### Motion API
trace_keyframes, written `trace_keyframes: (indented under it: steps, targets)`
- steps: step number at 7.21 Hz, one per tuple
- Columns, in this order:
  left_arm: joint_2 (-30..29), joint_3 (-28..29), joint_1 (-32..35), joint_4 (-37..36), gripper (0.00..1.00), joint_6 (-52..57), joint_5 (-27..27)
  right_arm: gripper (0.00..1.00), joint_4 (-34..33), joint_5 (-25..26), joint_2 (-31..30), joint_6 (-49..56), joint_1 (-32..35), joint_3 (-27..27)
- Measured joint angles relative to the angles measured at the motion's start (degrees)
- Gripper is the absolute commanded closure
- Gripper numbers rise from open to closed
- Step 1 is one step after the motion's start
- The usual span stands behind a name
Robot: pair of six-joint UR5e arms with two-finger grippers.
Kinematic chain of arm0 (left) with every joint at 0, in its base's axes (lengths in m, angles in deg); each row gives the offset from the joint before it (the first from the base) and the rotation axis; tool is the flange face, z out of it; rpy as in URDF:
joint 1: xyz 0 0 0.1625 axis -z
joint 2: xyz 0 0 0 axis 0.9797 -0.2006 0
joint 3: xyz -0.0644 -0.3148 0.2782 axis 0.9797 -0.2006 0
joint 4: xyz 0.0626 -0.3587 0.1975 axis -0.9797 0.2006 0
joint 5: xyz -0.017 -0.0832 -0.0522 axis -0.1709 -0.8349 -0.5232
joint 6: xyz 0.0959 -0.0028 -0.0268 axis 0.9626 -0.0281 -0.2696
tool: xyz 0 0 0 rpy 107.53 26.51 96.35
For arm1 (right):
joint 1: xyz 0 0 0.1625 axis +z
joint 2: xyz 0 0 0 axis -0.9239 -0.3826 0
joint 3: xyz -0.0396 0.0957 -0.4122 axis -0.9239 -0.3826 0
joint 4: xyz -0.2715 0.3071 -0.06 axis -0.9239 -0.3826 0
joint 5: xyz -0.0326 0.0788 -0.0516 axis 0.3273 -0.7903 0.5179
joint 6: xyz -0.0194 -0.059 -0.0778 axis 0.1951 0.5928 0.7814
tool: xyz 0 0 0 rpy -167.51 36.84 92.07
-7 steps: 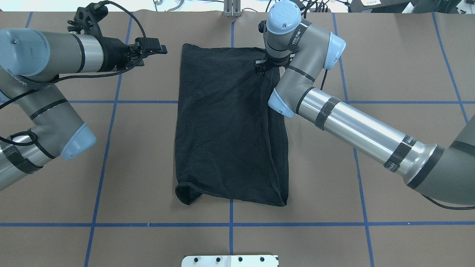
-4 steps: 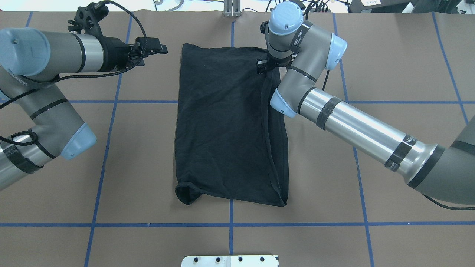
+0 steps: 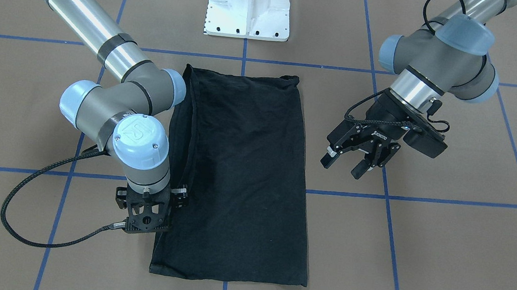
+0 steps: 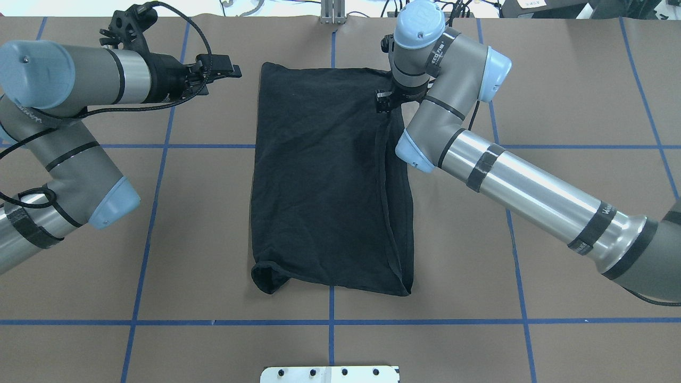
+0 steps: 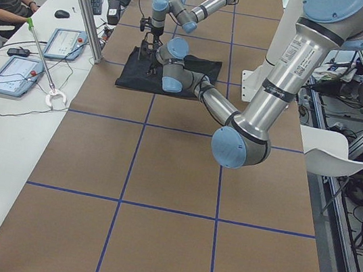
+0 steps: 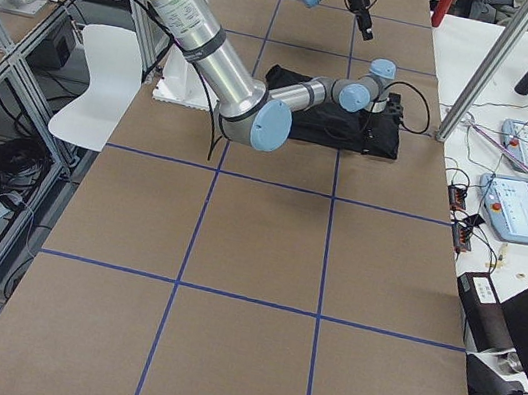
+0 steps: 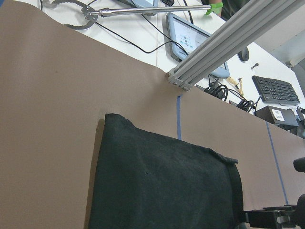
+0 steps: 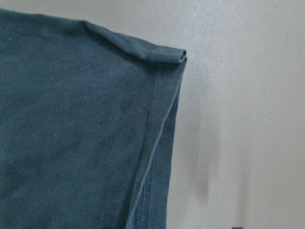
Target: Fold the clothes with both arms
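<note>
A black cloth lies on the counter [image 4: 202, 239]; likely soft, light cotton, best taken at corners or hems. The right tool [image 4: 384, 101] stands over its far right corner, grip unclear; the left tool [image 3: 343, 166] gapes near the far left corner.

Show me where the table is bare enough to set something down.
Bare: the table beyond the right arm, and the strip between the cloth's hem and the white base. Crowded: the far cloth corners, with the right gripper at one and the left gripper beside the other.
</note>
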Motion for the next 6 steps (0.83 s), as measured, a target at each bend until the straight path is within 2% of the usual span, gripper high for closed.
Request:
trace_keyframes:
  steps: [6]
  targets:
    - [-0.41, 0.01, -0.02, 0.0, 0.0, 0.0, 0.0, 0.13, -0.39, 0.04, -3.0, 4.01, 0.66, 1.46]
